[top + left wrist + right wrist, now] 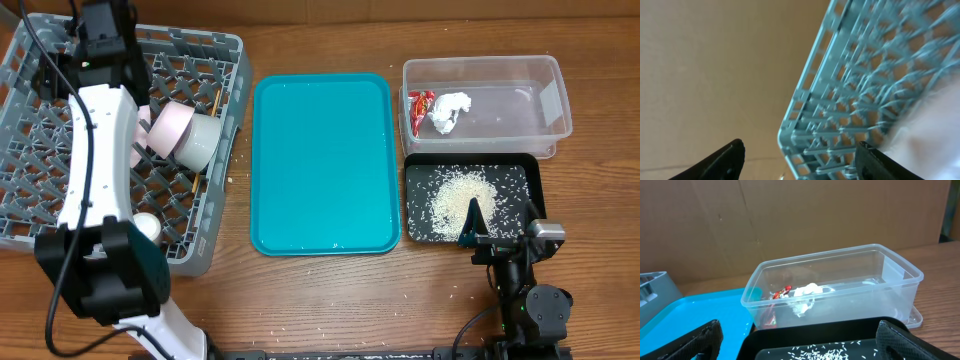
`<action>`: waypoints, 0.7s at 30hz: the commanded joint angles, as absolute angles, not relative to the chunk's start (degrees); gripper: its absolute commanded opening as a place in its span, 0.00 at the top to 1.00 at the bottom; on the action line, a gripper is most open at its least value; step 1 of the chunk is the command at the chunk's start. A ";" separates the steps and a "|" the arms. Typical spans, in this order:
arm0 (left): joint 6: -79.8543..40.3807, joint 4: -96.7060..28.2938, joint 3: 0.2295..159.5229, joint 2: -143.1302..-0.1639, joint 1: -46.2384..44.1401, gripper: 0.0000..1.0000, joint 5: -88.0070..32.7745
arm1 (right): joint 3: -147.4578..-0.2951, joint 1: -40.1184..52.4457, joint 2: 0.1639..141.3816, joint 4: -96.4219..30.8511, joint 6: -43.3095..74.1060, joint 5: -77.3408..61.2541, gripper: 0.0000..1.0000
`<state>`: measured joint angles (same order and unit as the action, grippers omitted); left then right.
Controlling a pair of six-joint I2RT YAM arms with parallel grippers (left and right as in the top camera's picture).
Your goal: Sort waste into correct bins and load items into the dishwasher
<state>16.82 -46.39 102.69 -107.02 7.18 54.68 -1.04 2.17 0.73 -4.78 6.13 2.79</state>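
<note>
The grey dish rack (40,150) stands at the left and holds a pinkish plate (168,124), a grey-green bowl (206,142), a small white cup (147,226) and chopsticks (213,100). My left gripper (100,42) hangs over the rack's far left part; in the left wrist view it (800,160) is open and empty above a rack corner (805,145). The clear tub (545,95) holds the red wrapper (422,105) and white tissue (450,110). The black tray (533,180) holds rice (462,193). My right gripper (476,228) is open and empty at the tray's near edge (800,340).
The teal serving tray (320,165) lies between the rack and the bins. A few stray grains lie on the table near its front edge (300,320). A brown cardboard wall (800,220) stands behind the table.
</note>
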 commanded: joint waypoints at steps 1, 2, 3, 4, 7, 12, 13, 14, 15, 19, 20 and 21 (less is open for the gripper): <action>10.39 -48.05 103.39 -94.67 1.67 0.25 48.27 | -0.47 1.91 0.30 -4.56 5.93 2.70 0.00; 9.39 -50.09 103.39 -90.48 -0.99 0.21 43.53 | -0.47 1.91 0.30 -4.56 5.93 2.70 0.00; 8.01 -51.83 103.39 -87.85 -2.90 0.00 40.77 | -0.47 1.91 0.30 -4.58 5.93 2.70 0.00; 6.96 -53.21 103.39 -86.19 -4.32 0.00 38.92 | -0.47 1.91 0.30 -4.56 5.93 2.70 0.00; -0.56 -62.46 103.39 -78.94 -13.26 0.00 29.63 | -0.47 1.91 0.30 -4.58 5.93 2.70 0.00; -4.54 -77.58 103.39 -73.43 -27.42 0.00 17.56 | -0.47 1.91 0.30 -4.56 5.93 2.70 0.00; -4.54 -78.72 103.39 -73.30 -28.47 0.00 16.14 | -0.47 1.91 0.30 -4.58 5.93 2.70 0.00; -4.56 -79.85 103.39 -73.25 -29.65 0.00 13.23 | -0.47 1.91 0.30 -4.58 5.93 2.70 0.00; -4.54 -79.88 103.37 -73.38 -30.61 0.00 8.75 | -0.47 1.91 0.30 -4.56 5.93 2.70 0.00; -4.49 -79.92 103.37 -74.91 -31.16 0.00 0.23 | -0.47 1.91 0.30 -4.56 5.93 2.68 0.00; -3.60 -80.49 103.37 -75.33 -31.16 0.00 2.28 | -0.47 1.91 0.30 -4.56 5.93 2.68 0.00; -2.79 -82.52 103.37 -75.42 -31.14 0.00 6.48 | -0.47 1.91 0.30 -4.56 5.93 2.70 0.00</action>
